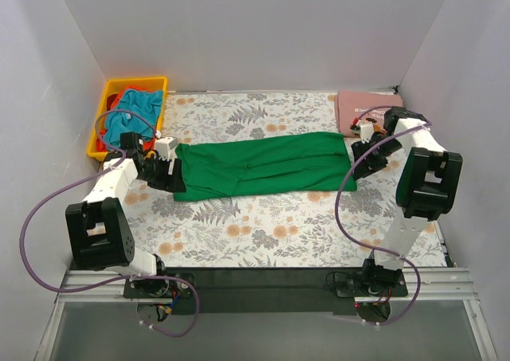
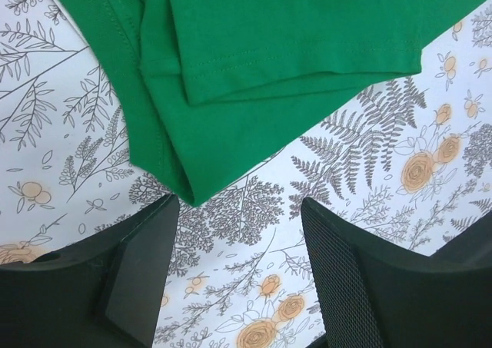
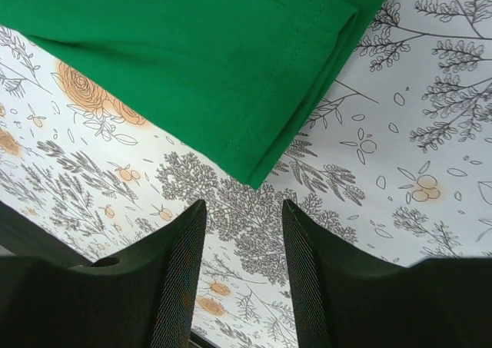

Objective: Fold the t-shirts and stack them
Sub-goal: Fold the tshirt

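A bright green t-shirt (image 1: 263, 166) lies folded into a long strip across the middle of the floral cover. My left gripper (image 1: 163, 174) is open at its left end; in the left wrist view a green corner (image 2: 192, 187) lies just ahead of the open fingers (image 2: 146, 256). My right gripper (image 1: 368, 160) is open at the right end; the shirt's corner (image 3: 254, 171) lies just ahead of its fingers (image 3: 181, 263). A folded dusty pink t-shirt (image 1: 358, 106) lies at the back right. Teal (image 1: 131, 114) and red (image 1: 119, 100) shirts lie in the bin.
A yellow plastic bin (image 1: 107, 90) stands at the back left corner. The floral table cover (image 1: 263, 225) spans the table. White walls close in the left, back and right sides. A dark rail (image 1: 263, 280) runs along the near edge by the arm bases.
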